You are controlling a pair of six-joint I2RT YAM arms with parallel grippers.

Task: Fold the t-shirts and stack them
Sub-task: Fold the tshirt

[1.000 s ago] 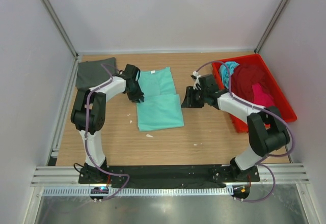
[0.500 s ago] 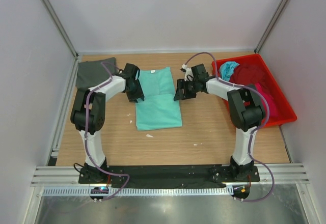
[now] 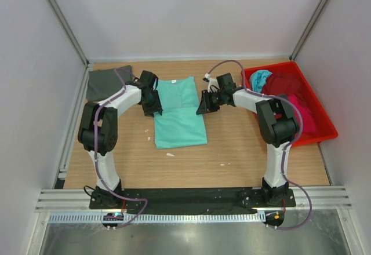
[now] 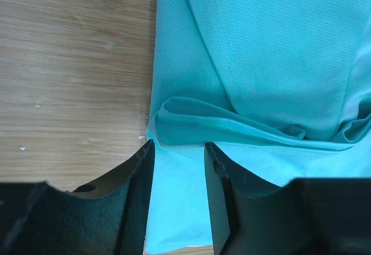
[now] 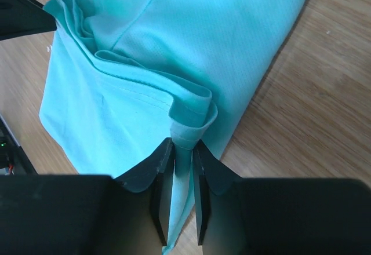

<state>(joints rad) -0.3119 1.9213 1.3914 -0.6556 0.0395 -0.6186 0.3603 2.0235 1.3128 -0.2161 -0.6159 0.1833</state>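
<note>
The mint green t-shirt (image 3: 179, 113) lies flat mid-table with a raised fold ridge across its middle; it also shows in the left wrist view (image 4: 266, 52) and the right wrist view (image 5: 191, 40). My left gripper (image 3: 152, 101) is at its left edge, with jaws apart at the ridge's left end. My right gripper (image 3: 203, 105) is at its right edge, shut on the bunched fold (image 5: 183, 145). A folded dark grey t-shirt (image 3: 107, 81) lies at the back left. Turquoise (image 3: 259, 78), maroon (image 3: 287, 87) and pink (image 3: 304, 116) shirts lie heaped in the tray.
The red plastic tray (image 3: 278, 65) stands at the back right against the right wall. White walls with metal frame posts enclose the table on three sides. A few small white scraps (image 3: 170, 154) lie on the wood in front of the green shirt.
My right gripper has moved left from beside the tray to the green shirt's right edge and closed on its fold. The shirt's lower half has shifted slightly left. The left gripper has stayed in place.
</note>
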